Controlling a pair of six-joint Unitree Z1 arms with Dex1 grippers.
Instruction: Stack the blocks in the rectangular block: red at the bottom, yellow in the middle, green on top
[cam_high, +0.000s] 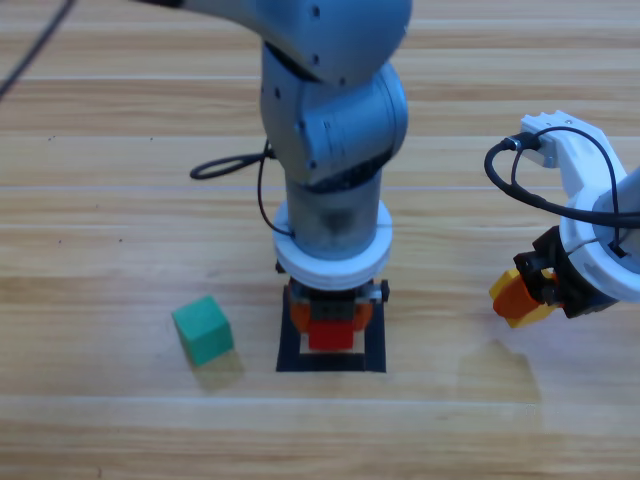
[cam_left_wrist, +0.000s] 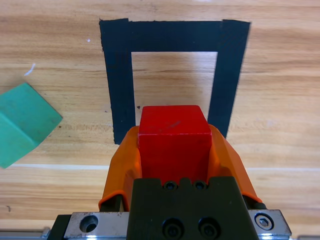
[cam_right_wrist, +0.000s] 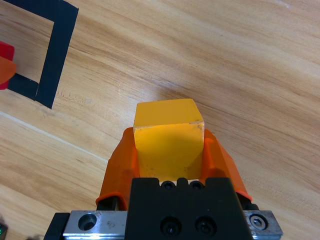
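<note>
Wooden counter (cam_high: 120, 200), viewed from above, with two grey arms over it. Left gripper (cam_high: 331, 325): reaching down at the middle of the counter over the black tape square (cam_high: 290, 350), its orange fingers (cam_left_wrist: 122, 165) closed on the red cube (cam_high: 330, 335); in the left wrist view the red cube sits clamped between the two fingers, with the tape outline's hollow centre lying just beyond it. Whether the cube touches the wood cannot be told. Right gripper (cam_high: 520, 297): at the right side of the counter, well apart from the tape square, fingers closed on the yellow cube (cam_high: 510, 290); the right wrist view shows the yellow cube held between the fingers above bare wood, with a shadow on the counter under it and a corner of the tape square off to the far left. Teal-green cube (cam_high: 203, 329): resting on the counter just left of the tape square, outside it, turned at a slight angle, untouched by either gripper.
</note>
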